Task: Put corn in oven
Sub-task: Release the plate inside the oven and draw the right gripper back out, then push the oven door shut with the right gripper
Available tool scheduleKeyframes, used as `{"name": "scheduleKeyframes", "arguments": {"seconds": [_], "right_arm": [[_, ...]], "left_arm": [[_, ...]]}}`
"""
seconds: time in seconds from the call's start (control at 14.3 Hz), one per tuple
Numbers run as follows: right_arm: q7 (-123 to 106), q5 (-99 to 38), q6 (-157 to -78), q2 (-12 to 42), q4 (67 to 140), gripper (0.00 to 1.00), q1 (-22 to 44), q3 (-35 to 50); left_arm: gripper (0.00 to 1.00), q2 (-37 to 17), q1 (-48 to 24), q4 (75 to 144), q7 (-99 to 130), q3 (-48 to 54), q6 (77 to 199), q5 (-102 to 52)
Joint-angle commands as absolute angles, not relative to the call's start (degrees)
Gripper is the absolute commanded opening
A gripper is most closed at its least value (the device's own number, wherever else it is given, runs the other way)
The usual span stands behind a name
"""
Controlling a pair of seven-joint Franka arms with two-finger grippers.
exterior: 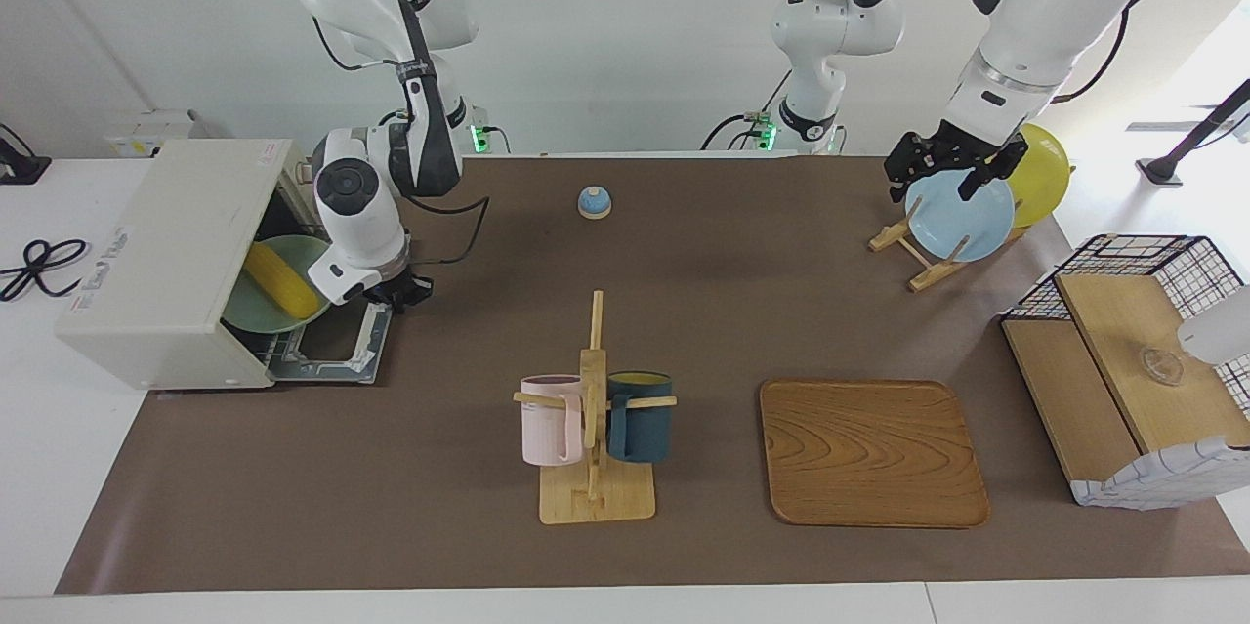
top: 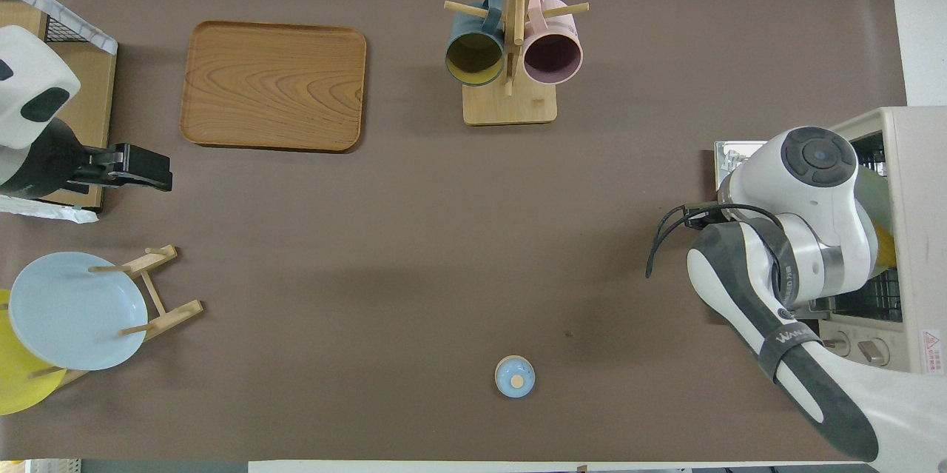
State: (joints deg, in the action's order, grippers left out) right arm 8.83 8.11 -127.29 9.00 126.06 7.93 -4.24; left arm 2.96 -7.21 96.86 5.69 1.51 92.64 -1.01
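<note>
The yellow corn (exterior: 278, 280) lies on a pale green plate (exterior: 256, 313) in the mouth of the cream-white oven (exterior: 161, 243), whose door (exterior: 337, 351) lies open and flat. My right gripper (exterior: 395, 290) hangs low over the door's edge, right beside the plate's rim and off the corn. In the overhead view the right arm covers most of this; only a sliver of corn (top: 885, 247) and plate (top: 874, 195) shows by the oven (top: 921, 184). My left gripper (exterior: 937, 183) waits open high above the table between the plate rack and the wooden tray, also seen in the overhead view (top: 159, 175).
A mug tree (exterior: 594, 409) with a pink and a dark blue mug stands mid-table. A wooden tray (exterior: 872, 453) lies beside it. A small blue bell (exterior: 594, 202) sits near the robots. A wire basket with wooden boards (exterior: 1123, 380) and a yellow plate (exterior: 1045, 170) are at the left arm's end.
</note>
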Motion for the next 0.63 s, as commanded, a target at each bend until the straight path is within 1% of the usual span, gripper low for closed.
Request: {"name": "scheduleKeyframes", "arguments": {"seconds": [0.0,0.21,0.35,0.56], "right_arm": [[8.53,13.41,-122.81,8.00,124.20,0.00,7.38,-4.13],[8.00,20.11,-116.82,7.04,120.68,0.00,6.42,-4.48],[5.29,20.92,-114.27,6.24,118.93,0.00,5.02,-4.48],[-2.87,21.01,-108.56,5.80,113.40,0.00,1.24,-4.48]], "left_arm": [[1.00,3.25,-7.29,96.50,5.62,1.23,92.02,-1.14],[1.00,3.25,-7.29,96.42,5.62,1.23,92.02,-1.14],[1.00,3.25,-7.29,96.42,5.62,1.23,92.02,-1.14],[1.00,3.25,-7.29,96.42,5.62,1.23,92.02,-1.14]]}}
